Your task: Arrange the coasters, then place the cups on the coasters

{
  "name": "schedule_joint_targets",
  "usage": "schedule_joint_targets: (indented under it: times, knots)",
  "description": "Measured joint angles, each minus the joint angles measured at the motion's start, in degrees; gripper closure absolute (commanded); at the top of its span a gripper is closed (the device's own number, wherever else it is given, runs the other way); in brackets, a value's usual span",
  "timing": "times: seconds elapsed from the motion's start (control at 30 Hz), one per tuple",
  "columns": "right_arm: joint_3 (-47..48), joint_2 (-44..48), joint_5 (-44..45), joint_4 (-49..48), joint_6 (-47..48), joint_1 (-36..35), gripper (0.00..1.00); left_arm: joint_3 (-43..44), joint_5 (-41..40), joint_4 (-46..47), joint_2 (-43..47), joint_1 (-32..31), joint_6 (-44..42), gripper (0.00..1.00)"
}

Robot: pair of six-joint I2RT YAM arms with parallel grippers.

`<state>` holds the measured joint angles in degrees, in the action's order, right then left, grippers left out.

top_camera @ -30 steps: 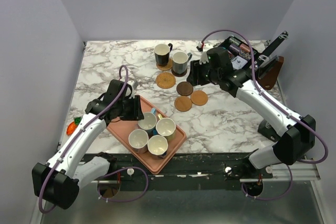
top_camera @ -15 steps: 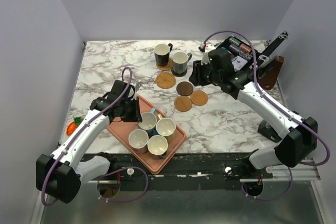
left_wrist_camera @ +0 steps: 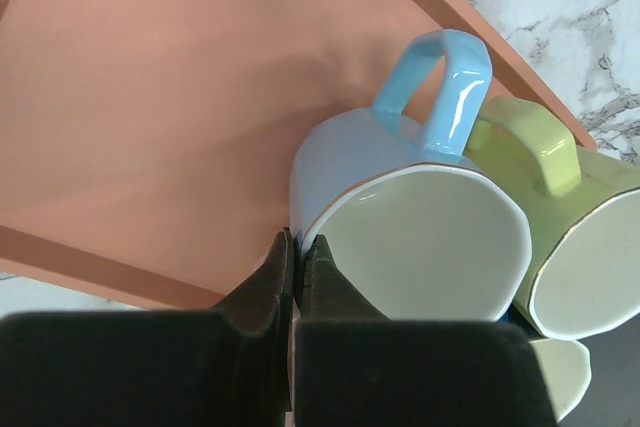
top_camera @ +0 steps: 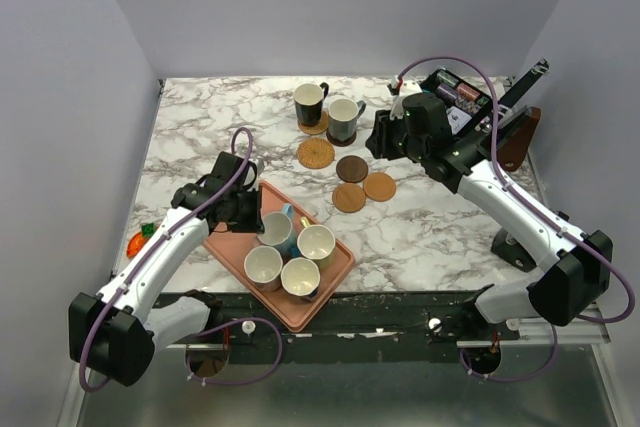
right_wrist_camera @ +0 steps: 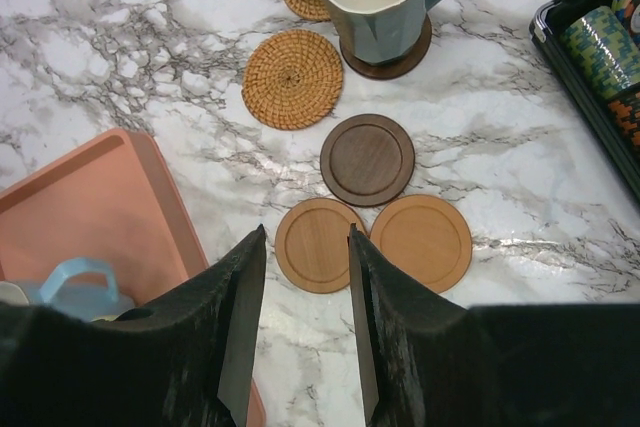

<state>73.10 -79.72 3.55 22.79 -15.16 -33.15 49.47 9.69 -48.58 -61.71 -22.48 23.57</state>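
Note:
On the salmon tray my left gripper is shut on the rim of the light blue cup. In the left wrist view its jaws pinch that cup's wall, beside a yellow-green cup. A black cup and a grey-green cup stand on coasters at the back. Bare coasters lie near them: one woven, one dark brown, two tan. My right gripper hangs open above a tan coaster, holding nothing.
Three more cups crowd the tray's near end. A black box of small items and a brown stand sit at the back right. A small orange object lies at the table's left edge.
My left gripper has closed onto the light blue cup's rim. My right gripper has drawn back and to the right, away from the grey-green cup, with its jaws a little narrower.

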Motion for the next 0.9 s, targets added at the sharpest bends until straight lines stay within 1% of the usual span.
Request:
schedule_joint_targets:
  times: [0.13,0.37,0.5,0.63,0.77,0.9]
  knots:
    - [0.00,0.00,0.48,-0.17,0.00,0.00,0.54,2.32,-0.37,-2.03,0.00,-0.15,-0.90,1.00]
    - [0.00,0.02,2.03,-0.46,0.02,0.00,0.54,12.22,-2.45,-5.42,-2.27,-0.15,-4.79,1.00]
    - [0.00,0.02,3.02,-0.44,0.07,0.00,0.54,17.66,-4.09,-6.12,-6.43,-0.11,-9.18,1.00]
    - [0.00,0.04,3.67,-0.46,0.07,0.00,0.54,20.35,-4.24,-5.68,-10.10,0.31,-13.20,1.00]
    - [0.00,0.42,4.20,-0.46,0.04,0.00,0.54,24.04,-3.82,-4.11,-15.93,0.98,-17.11,1.00]
    - [0.00,1.25,4.63,-0.52,0.02,0.00,0.54,28.70,-2.34,-0.94,-22.64,1.92,-23.04,1.00]
